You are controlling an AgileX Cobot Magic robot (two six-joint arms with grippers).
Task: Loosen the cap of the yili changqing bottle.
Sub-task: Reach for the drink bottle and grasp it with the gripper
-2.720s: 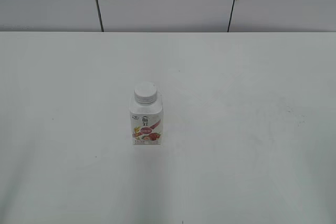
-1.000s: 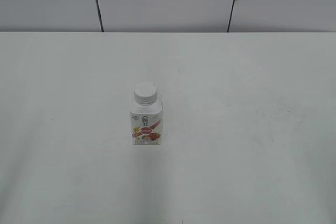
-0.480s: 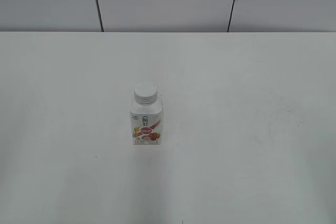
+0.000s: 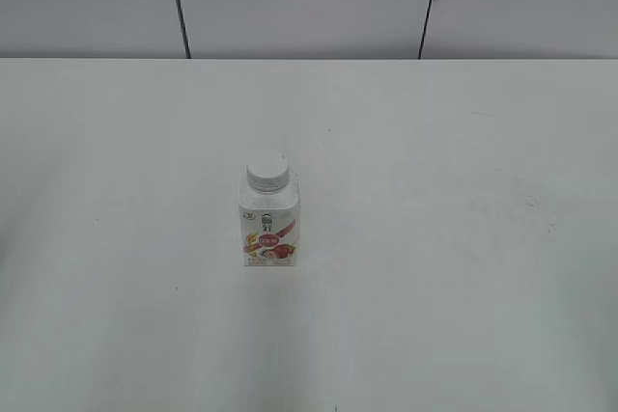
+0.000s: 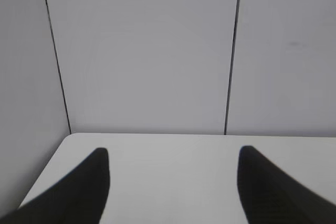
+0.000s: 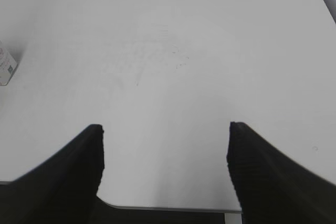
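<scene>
The yili changqing bottle [image 4: 268, 229] stands upright on the white table [image 4: 454, 238], left of the middle, in the exterior view. Its white ribbed cap [image 4: 266, 175] sits on the neck. A sliver of the bottle's base [image 6: 6, 69] shows at the left edge of the right wrist view. Neither gripper appears in the exterior view. My left gripper [image 5: 173, 153] is open and empty, facing the back wall over the table's far left corner. My right gripper [image 6: 165, 127] is open and empty above the table's near edge, well to the right of the bottle.
A grey panelled wall [image 4: 309, 2] with dark vertical seams stands behind the table. The table's near edge [image 6: 168, 208] shows under the right gripper. The table's left edge [image 5: 52, 156] shows in the left wrist view. Faint scuff marks [image 6: 157, 56] lie on the tabletop.
</scene>
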